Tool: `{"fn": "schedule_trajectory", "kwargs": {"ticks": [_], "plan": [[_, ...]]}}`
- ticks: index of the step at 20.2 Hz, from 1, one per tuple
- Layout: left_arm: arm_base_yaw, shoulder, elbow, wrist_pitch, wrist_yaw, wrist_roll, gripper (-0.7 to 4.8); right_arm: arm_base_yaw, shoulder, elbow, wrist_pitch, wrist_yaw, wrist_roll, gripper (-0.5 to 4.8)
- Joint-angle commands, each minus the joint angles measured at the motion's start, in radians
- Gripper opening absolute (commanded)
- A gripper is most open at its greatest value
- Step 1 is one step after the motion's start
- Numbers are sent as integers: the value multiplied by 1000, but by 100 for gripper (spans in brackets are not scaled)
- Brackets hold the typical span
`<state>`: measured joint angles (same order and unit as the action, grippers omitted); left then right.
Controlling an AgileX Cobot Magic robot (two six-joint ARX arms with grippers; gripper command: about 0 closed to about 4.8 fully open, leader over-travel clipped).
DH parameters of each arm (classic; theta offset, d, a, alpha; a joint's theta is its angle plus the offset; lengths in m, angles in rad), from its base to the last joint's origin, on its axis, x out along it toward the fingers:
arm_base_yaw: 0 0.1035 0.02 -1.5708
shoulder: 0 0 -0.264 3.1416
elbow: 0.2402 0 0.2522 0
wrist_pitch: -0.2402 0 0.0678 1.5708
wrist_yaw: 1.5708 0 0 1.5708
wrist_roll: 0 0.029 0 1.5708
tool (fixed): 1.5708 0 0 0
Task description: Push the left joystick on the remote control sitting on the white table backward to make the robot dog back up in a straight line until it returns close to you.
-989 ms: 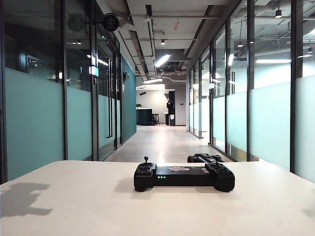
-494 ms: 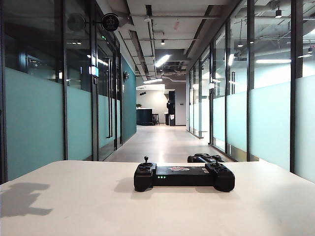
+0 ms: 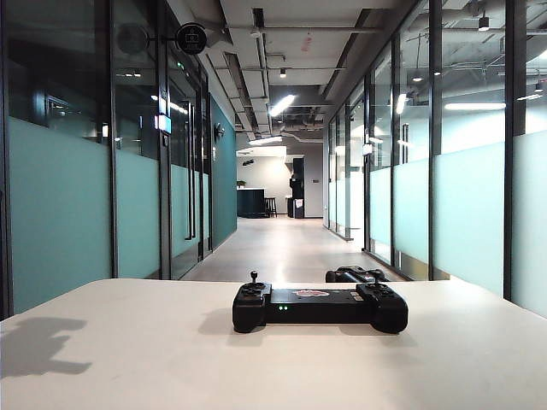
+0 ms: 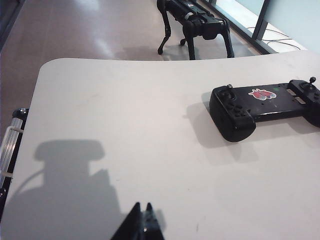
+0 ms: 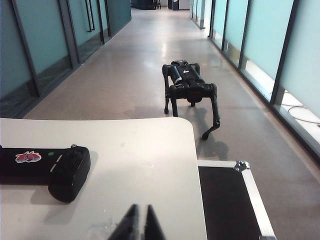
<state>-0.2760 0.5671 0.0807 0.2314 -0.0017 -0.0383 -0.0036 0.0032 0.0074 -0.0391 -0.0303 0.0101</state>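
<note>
The black gamepad-shaped remote control [image 3: 320,306] bears a red sticker, unreadable; left gripper [image 4: 142,225] and right gripper [image 5: 138,222] hover pinched together, empty.

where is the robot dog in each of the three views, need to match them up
Exterior view: only the top of the robot dog shows, just past the white table's far edge, behind the remote control's right lobe.
Left wrist view: robot dog on the floor beyond the table's far edge.
Right wrist view: whole robot dog standing in the corridor.
Shared landmark: the remote control.
</note>
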Motion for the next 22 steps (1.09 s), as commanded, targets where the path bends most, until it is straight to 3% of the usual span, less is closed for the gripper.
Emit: {"fn": "schedule_trajectory", "kwargs": {"ticks": [1, 13, 17, 19, 22], "plan": [[0, 0, 3, 10, 2, 3, -5, -1, -3, -9, -9, -2, 0, -1], [0, -2, 3, 0, 2, 3, -5, -1, -3, -9, -34, 9, 0, -1], [0, -177, 1, -77, 0, 4, -5, -1, -3, -9, -39, 9, 0, -1], [12, -275, 0, -95, -74, 9, -5, -1, -3, -9, -39, 9, 0, 0], [105, -399, -3, -137, -14, 92, -6, -2, -3, -9, -39, 9, 0, -1]]}}
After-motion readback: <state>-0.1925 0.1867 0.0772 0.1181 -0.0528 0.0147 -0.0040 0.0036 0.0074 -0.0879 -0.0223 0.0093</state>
